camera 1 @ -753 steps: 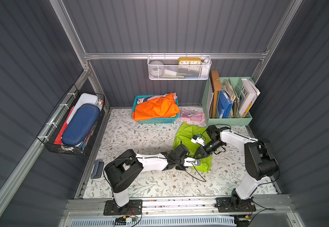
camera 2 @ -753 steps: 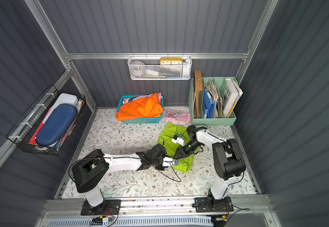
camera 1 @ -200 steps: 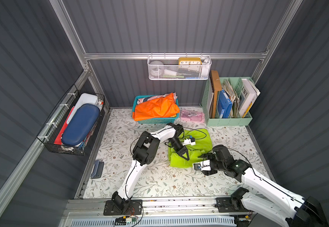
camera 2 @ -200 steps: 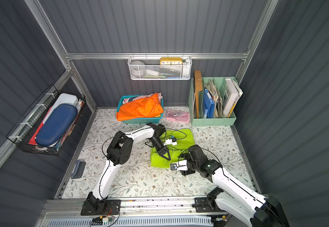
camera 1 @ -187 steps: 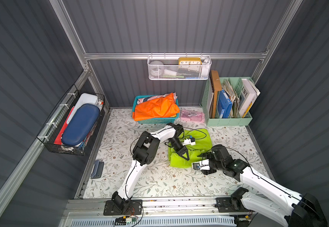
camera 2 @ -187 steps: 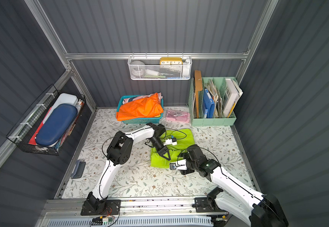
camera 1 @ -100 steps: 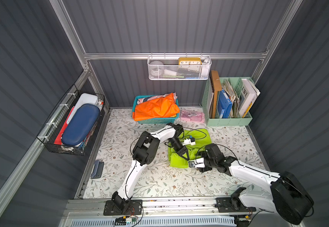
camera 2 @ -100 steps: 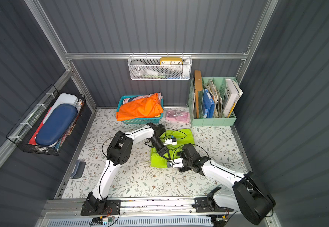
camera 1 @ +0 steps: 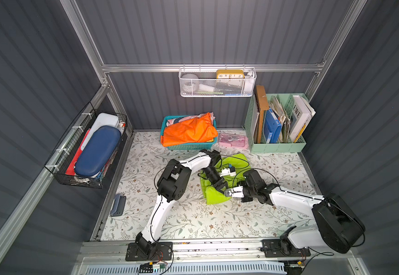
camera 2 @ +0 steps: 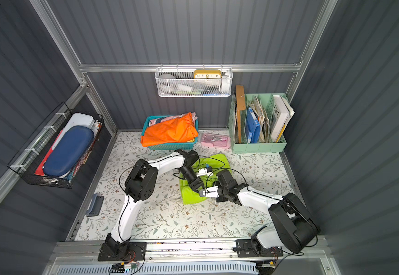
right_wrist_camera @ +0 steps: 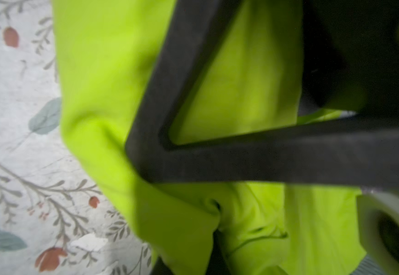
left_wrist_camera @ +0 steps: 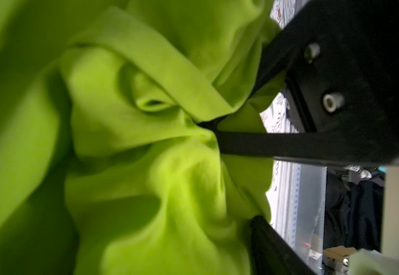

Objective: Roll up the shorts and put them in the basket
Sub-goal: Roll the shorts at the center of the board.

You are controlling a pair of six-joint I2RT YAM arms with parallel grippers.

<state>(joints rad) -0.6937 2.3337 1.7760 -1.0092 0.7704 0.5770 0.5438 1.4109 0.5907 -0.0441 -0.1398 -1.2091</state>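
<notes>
The shorts (camera 1: 213, 196) are soft matt cloth; the tabletop (camera 1: 193, 221) is a smooth floral-printed sheet.

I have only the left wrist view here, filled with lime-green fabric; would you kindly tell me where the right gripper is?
Observer: In a top view, the right gripper sits at the near edge of the shorts, close beside the left gripper.
Operator: Thank you. Does it have hold of the cloth?
Observer: The right wrist view shows a fold of the shorts bunched between its fingers; it looks pinched.
Operator: Is anything else close by?
Observer: A teal basket holding an orange garment stands behind the shorts, by the back wall.
</notes>
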